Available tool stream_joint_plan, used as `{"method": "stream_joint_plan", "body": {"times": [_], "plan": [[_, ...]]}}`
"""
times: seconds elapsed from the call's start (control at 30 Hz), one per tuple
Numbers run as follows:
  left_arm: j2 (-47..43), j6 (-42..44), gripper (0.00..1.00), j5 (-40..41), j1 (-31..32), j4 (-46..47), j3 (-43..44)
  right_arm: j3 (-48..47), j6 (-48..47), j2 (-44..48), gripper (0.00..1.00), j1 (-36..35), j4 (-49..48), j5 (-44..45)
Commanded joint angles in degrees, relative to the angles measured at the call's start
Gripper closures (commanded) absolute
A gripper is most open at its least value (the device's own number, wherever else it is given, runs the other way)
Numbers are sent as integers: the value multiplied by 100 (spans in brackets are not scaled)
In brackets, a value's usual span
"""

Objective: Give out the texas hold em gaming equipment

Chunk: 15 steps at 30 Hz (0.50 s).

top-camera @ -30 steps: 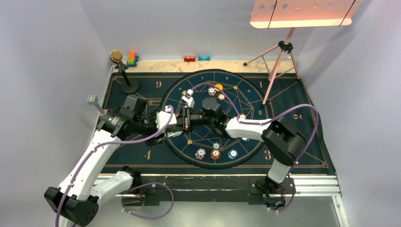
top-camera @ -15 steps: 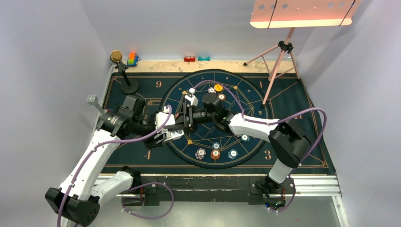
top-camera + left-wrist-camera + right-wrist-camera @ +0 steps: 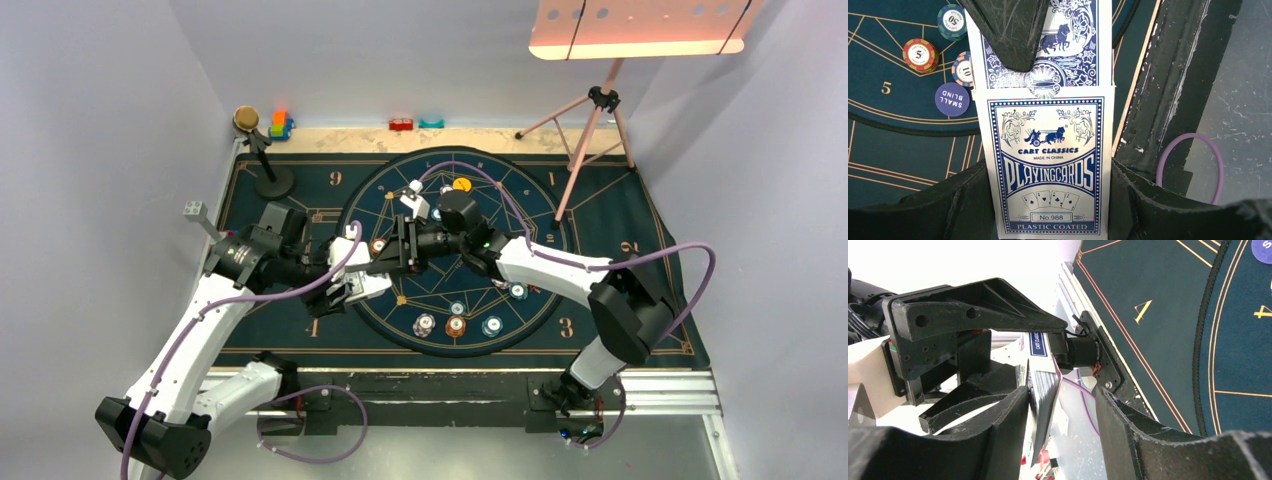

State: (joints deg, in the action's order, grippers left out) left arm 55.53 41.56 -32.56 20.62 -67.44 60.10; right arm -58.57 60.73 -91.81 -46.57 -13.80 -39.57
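My left gripper (image 3: 1048, 192) is shut on a blue-and-white pack of playing cards (image 3: 1048, 150), held above the mat's near left part (image 3: 362, 285). My right gripper (image 3: 1063, 405) is open around the pack's far end (image 3: 1043, 390). Its left finger (image 3: 998, 425) lies against the cards and its right finger (image 3: 1128, 430) stands apart. One card edge bends away from the stack. In the top view the right gripper (image 3: 400, 248) meets the left one. Chips (image 3: 920, 54) and a blue "small blind" disc (image 3: 952, 99) lie on the round mat. More chips (image 3: 456, 325) sit near its front rim and an orange disc (image 3: 461, 184) at the back.
A dark rectangular cloth (image 3: 620, 220) covers the table under the round mat (image 3: 540, 215). A small stand (image 3: 262, 160) and toy blocks (image 3: 280, 124) are at the back left. A tripod (image 3: 598, 110) is at the back right. A metal rail (image 3: 660, 390) runs along the near edge.
The right arm has swung its wrist toward the back and its elbow to the right, keeping its jaws at the pack, which now stand wider. The left arm holds the pack almost still.
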Motion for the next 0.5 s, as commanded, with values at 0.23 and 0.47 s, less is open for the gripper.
{"method": "stream_joint_plan", "body": {"times": [0.23, 0.47], "plan": [[-91, -90, 91, -312, -50, 106, 55, 281, -332, 497, 49, 296, 282, 102], [-93, -109, 92, -297, -50, 147, 13, 364, -455, 699, 51, 474, 522, 120]]}}
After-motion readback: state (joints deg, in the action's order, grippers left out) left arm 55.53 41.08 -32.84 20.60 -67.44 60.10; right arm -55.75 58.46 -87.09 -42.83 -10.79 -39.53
